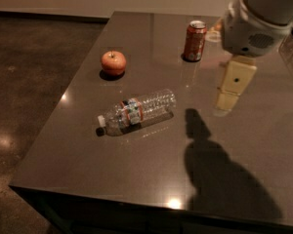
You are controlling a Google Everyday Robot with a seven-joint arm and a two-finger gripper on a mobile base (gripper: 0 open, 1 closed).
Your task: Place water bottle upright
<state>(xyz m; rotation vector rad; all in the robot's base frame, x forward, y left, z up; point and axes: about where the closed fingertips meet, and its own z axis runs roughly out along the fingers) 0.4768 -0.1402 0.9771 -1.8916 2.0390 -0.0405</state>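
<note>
Your gripper (228, 100) hangs well apart from the water bottle (136, 112) lying on its side mid-table, open or closed I cannot tell; nudge that round body off-centre and it may roll away.

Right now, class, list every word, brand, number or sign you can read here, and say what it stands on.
On the water bottle: label band in red, white and green-blue, too blurred to read.
On the soda can: pale markings, too blurred to read.
On the gripper, over the table right of the bottle: no text visible.
Nothing can be quoted.
</note>
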